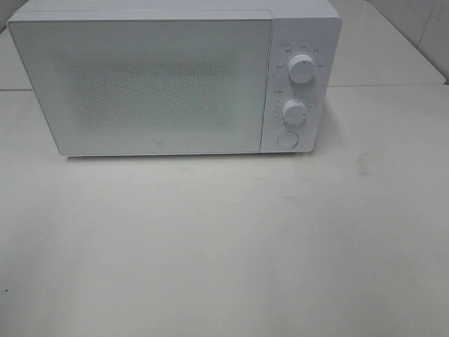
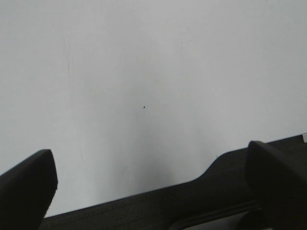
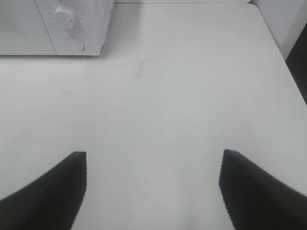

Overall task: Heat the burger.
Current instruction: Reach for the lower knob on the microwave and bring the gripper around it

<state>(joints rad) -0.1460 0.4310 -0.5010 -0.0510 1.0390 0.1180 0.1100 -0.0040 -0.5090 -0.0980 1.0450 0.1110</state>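
- The microwave (image 1: 161, 14) stands at the far side of the white table (image 1: 224, 253) with its front toward the arms, so the door and controls can be reached from the near side.
- The door (image 1: 140, 84) is shut. Its frosted panel shows nothing of the inside.
- The burger is not visible in any view, neither on the table nor in a gripper. Whether it sits behind the door cannot be told.
- The control panel (image 1: 323, 98) lies to the right of the door. It carries an upper knob (image 1: 302, 68), a lower knob (image 1: 295, 111) and a round button (image 1: 287, 140) beneath them, on the right arm's side.
- The left gripper (image 2: 148, 153) hovers over bare table near the table's edge. Its fingers (image 2: 26, 187) stand wide apart and hold nothing.
- The right gripper (image 3: 153, 154) hangs over the table, well apart from the panel corner of the microwave. Its fingers (image 3: 48, 191) are spread and empty.
- Judgement: both arms are parked well back from the microwave, probably to leave room for the door to swing. The pictures do not settle whether the task is at its start or its end.
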